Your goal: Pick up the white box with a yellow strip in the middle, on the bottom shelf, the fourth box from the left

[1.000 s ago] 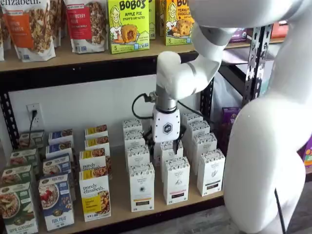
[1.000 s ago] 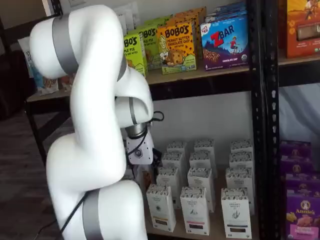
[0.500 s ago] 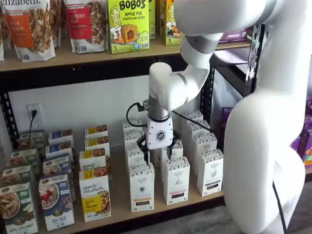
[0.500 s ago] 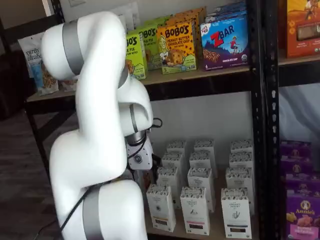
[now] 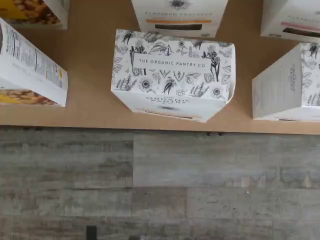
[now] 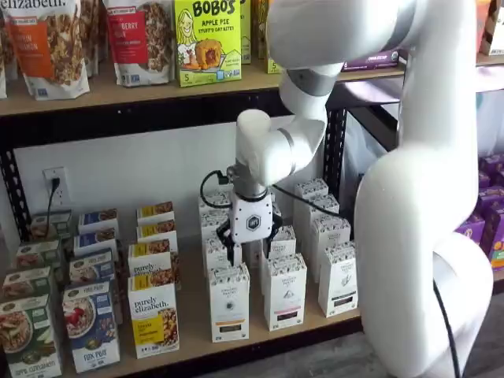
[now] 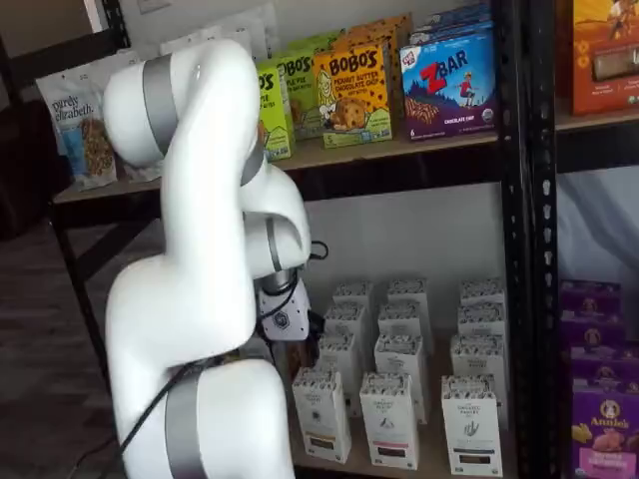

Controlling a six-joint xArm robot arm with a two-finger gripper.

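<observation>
The white box (image 6: 229,302) stands at the front of the left column of white cartons on the bottom shelf (image 6: 193,315). In the other shelf view it is the front-left carton (image 7: 321,414). From the wrist view I look down on its flower-patterned top (image 5: 172,75), printed "The Organic Pantry Co.", with a thin yellowish strip low on its front, right at the shelf board's (image 5: 90,102) front edge. My gripper (image 6: 252,250) hangs in front of this box, over the floor beyond the shelf edge. Its black fingers stand apart, open, with nothing held.
More white cartons (image 6: 284,291) (image 6: 340,277) stand to the right, and one (image 5: 179,15) directly behind. A "purely elizabeth" box (image 6: 152,321) (image 5: 30,65) is close on the left. The upper shelf holds Bobo's boxes (image 6: 206,39). Grey plank floor (image 5: 150,185) lies below the shelf edge.
The arm has swung left and a little lower, carrying the gripper from the middle column of white cartons to the left column. The fingers stayed open.
</observation>
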